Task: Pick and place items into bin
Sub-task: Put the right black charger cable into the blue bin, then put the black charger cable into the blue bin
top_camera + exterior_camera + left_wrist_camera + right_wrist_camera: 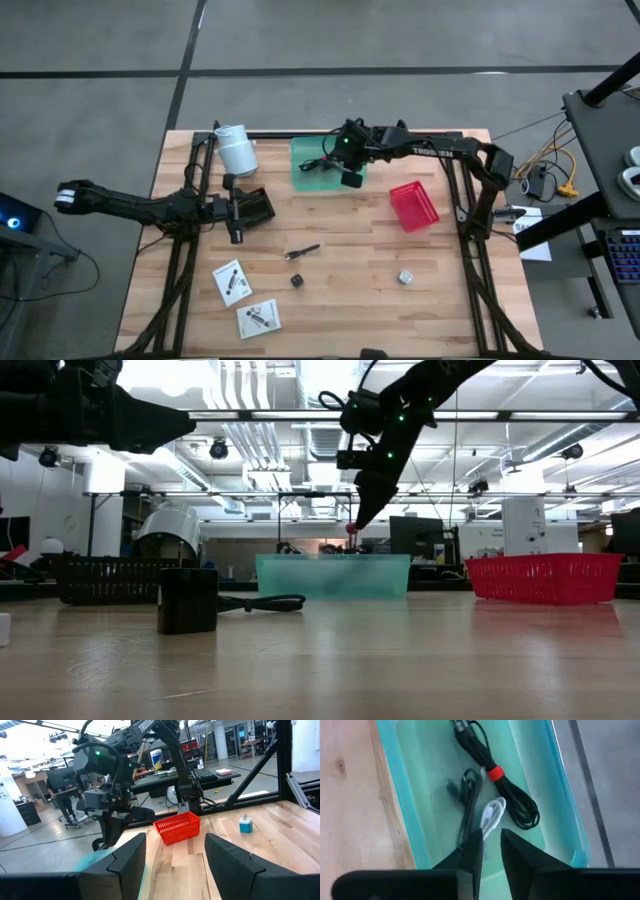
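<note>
Nearest the table's front edge we see two flat white paper packets with black print (232, 283) (259, 318) lying on the pale wooden plank table (350, 310). A little further in sit a tiny dark cube (297, 282) and, well apart to its right, a tiny pale cube (406, 277). A thin black clip-like piece (302, 252) lies just beyond the dark cube.

At mid-table our left gripper (240, 212) is held raised on the left side, its two matte black fingers (125, 865) spread apart and empty. To the right stands a small red mesh plastic basket (413, 205).

Furthest back, the translucent teal plastic bin (304, 168) holds a coiled thin black cable bound with a red tie (509, 795), a second dark looped cable (466, 800) and a glossy silvery-white cord (492, 813). Our right gripper (491, 842) hangs directly above the bin, fingers narrowly parted, gripping nothing. A white cylindrical roll (236, 150) stands left of the bin
</note>
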Robot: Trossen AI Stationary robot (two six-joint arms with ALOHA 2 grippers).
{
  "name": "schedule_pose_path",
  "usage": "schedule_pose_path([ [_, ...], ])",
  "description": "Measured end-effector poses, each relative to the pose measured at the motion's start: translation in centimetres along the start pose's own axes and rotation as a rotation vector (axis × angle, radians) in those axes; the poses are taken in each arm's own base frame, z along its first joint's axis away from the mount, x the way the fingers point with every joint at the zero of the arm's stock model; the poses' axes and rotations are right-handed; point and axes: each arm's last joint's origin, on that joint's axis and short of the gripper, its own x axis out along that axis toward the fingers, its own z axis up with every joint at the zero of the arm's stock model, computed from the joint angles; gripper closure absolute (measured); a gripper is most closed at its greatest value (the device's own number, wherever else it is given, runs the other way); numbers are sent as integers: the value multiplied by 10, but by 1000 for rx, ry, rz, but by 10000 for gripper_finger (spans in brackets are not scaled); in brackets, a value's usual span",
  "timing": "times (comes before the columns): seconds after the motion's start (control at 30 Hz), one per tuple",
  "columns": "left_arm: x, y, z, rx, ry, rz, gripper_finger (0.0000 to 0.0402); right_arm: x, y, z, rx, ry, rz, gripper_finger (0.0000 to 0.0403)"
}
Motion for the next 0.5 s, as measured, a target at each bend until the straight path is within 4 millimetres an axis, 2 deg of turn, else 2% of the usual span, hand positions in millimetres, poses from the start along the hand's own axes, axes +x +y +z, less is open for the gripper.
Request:
schedule_pose_path([
  [0.13, 0, 0, 0, 0, 0, 0, 214, -1, 5, 2, 1, -13, 11, 321],
  [0.23, 0, 0, 0, 0, 0, 0, 214, -2, 16, 6, 16, -47, 102, 309],
  [0.4, 0, 0, 0, 0, 0, 0, 214, -9, 50, 18, -79, -177, 397, 292],
  [0.5, 0, 0, 0, 0, 0, 0, 214, -16, 76, 25, -190, -239, 451, 282],
])
